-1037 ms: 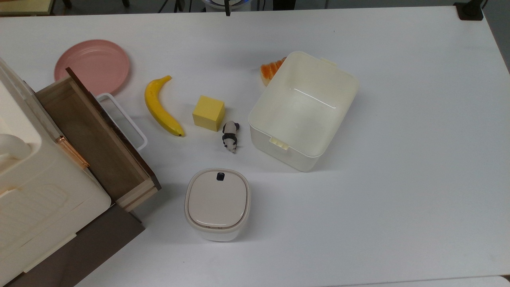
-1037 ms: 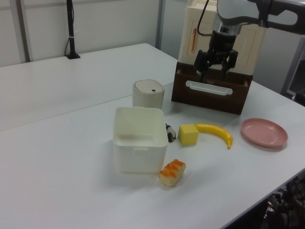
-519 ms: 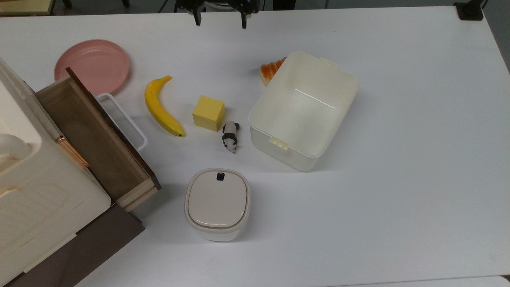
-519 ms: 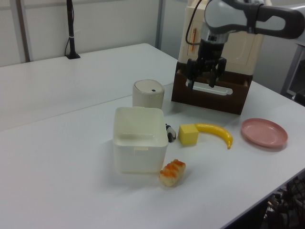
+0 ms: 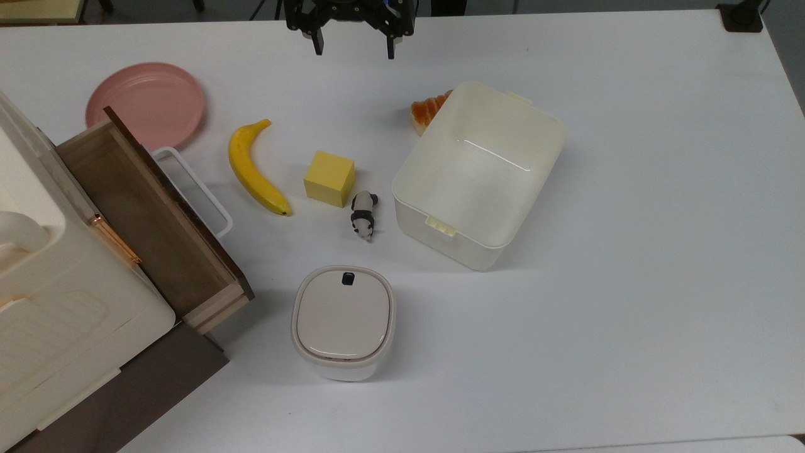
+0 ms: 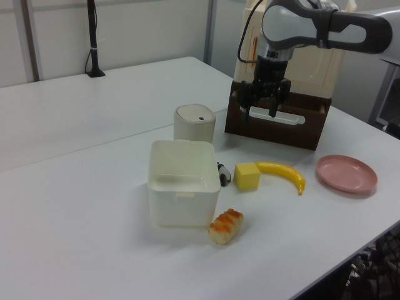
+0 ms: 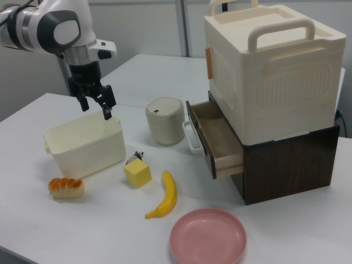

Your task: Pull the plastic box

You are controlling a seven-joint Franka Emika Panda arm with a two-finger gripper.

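The plastic box [image 5: 478, 173] is a large cream-white open tub with nothing in it, standing right of centre on the white table; it also shows in the left view [image 6: 183, 187] and in the right view [image 7: 85, 144]. My gripper [image 5: 354, 45] hangs open at the top view's upper edge, up and to the left of the box and clear of it. Nothing is between its fingers. In the left view the gripper [image 6: 260, 109] is in the air in front of the wooden drawer. In the right view the gripper [image 7: 96, 109] hovers just above the box's far rim.
Left of the box lie a panda toy [image 5: 363, 216], a yellow cube [image 5: 329, 178] and a banana [image 5: 255, 167]. A bread piece [image 5: 426, 110] touches the box's far corner. A lidded white container [image 5: 344, 321], a pink plate [image 5: 144, 104] and a storage bin with an open drawer [image 5: 144, 214] stand nearby.
The gripper has come into the top view from its upper edge and moved downward. In the left view it has shifted left and lower. The box has not moved.
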